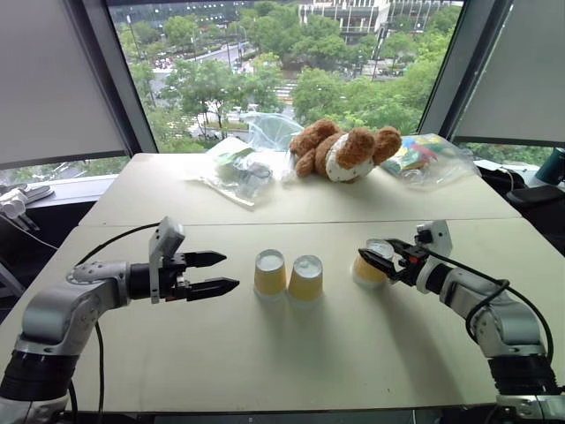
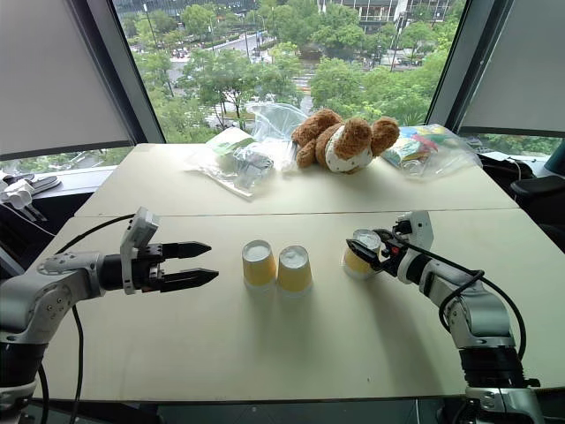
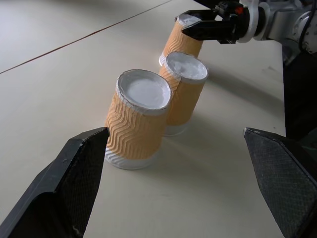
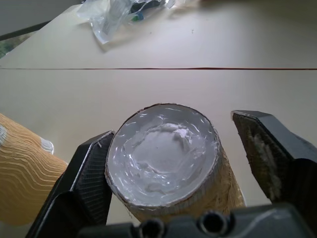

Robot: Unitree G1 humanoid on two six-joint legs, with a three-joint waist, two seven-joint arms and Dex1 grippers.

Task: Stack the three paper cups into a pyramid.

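Three yellow paper cups, ribbed walls, white bases and rims, all standing upside down on the bench [image 1: 265, 362]. Two of them, the left cup [image 1: 269, 273] and the middle cup [image 1: 305, 277], are sitting side by side at bench centre, touching or nearly so. The third cup [image 1: 369, 268] is standing apart to the right, tilting slightly.

Right gripper [image 1: 374, 258] is reaching around the third cup near its upturned base; its fingers [image 4: 84, 173] are straddling it, one pad touching the wall, the other showing a small gap, so not fully clenched.

Left gripper [image 1: 216, 272] is hovering level, left of the pair, fingers [image 3: 74, 173] spread wide and released, grasping nothing.

Far side of the bench: brown teddy bear [image 1: 344, 152] lying down, clear plastic bags [image 1: 238, 168] beside it, another bag of colourful items [image 1: 428, 157] to the right. Nothing is standing between the cups. No legible writing.
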